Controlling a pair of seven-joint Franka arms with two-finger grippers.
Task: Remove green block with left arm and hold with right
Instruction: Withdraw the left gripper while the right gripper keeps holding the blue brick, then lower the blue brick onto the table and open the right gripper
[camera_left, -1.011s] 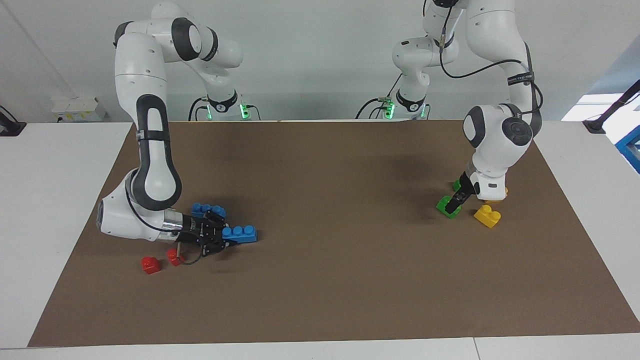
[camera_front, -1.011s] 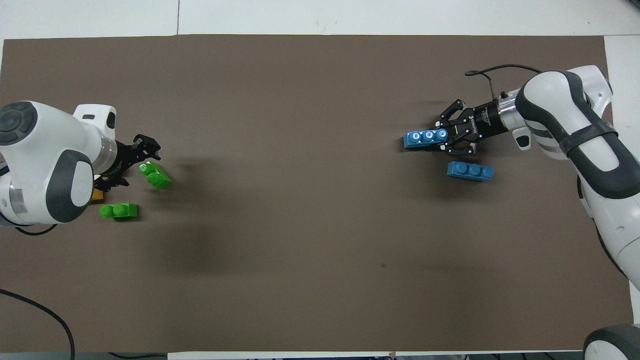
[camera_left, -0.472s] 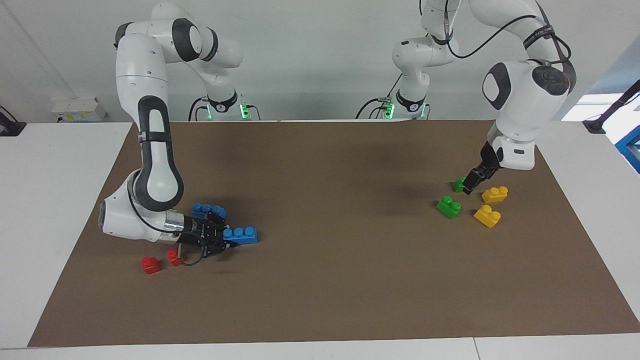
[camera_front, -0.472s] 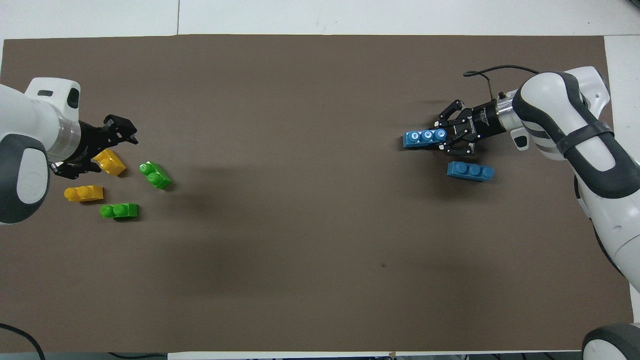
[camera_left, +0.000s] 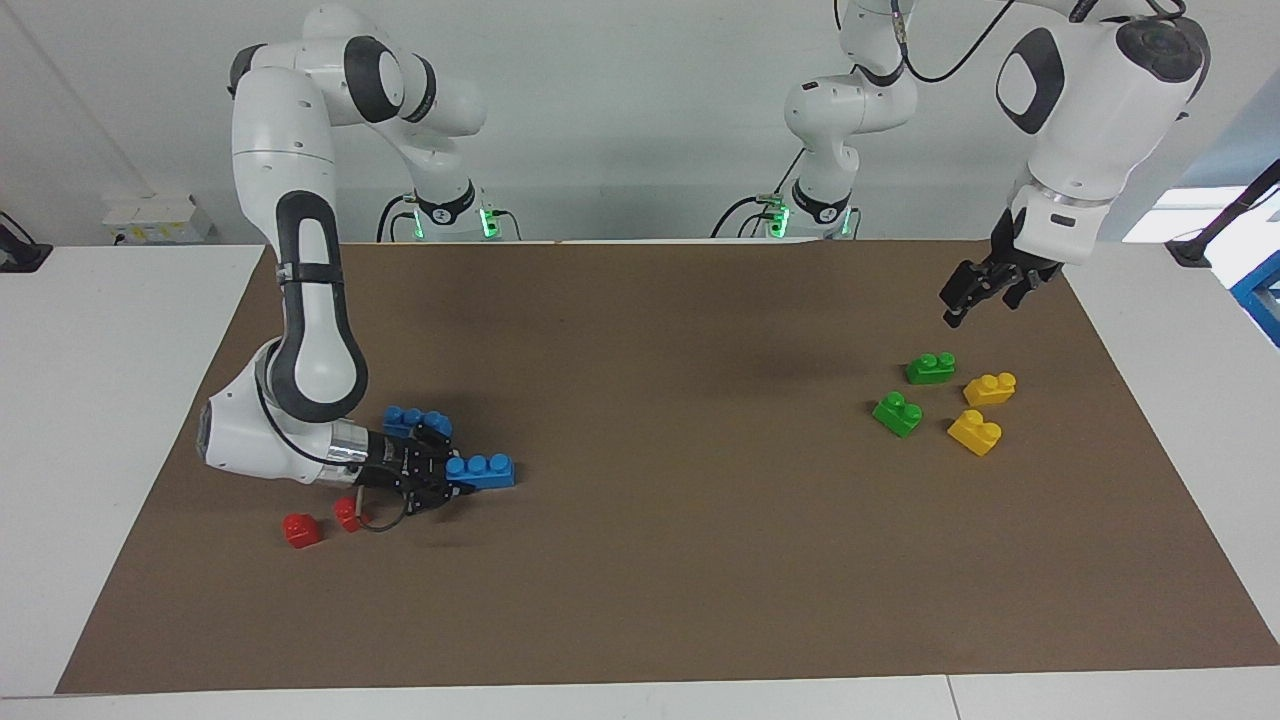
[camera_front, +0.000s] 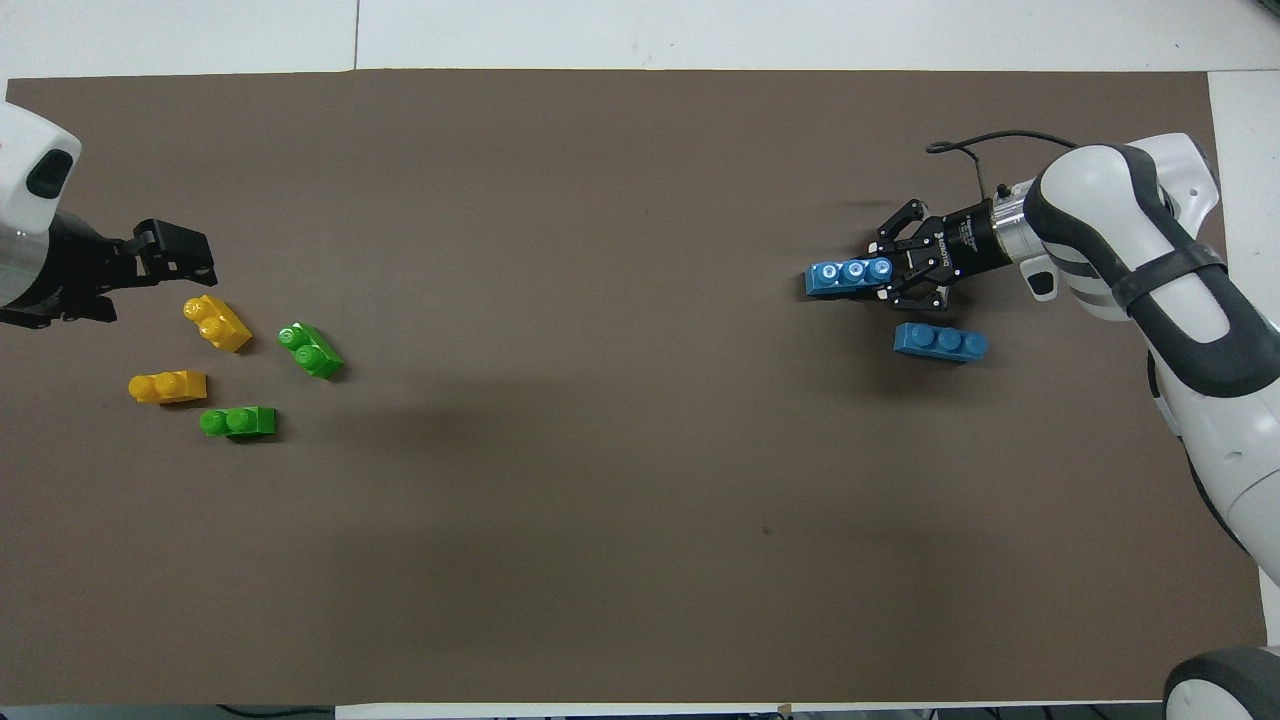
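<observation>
Two green blocks lie on the brown mat toward the left arm's end: one (camera_left: 930, 368) (camera_front: 238, 422) nearer to the robots, the other (camera_left: 898, 413) (camera_front: 311, 350) farther. My left gripper (camera_left: 977, 303) (camera_front: 155, 293) is open and empty, raised in the air above that end of the mat, apart from both blocks. My right gripper (camera_left: 462, 478) (camera_front: 880, 280) is low at the right arm's end, tilted and shut on a blue three-stud brick (camera_left: 482, 469) (camera_front: 848, 277).
Two yellow blocks (camera_left: 990, 388) (camera_left: 975, 432) lie beside the green ones. A second blue brick (camera_left: 412, 417) (camera_front: 940, 342) lies beside the right gripper. Two small red blocks (camera_left: 301, 530) (camera_left: 348, 514) lie by the right wrist.
My left gripper has risen from the green block farther from the robots and drawn back toward the mat's edge, empty. Both green blocks stay on the mat. The right arm has not moved.
</observation>
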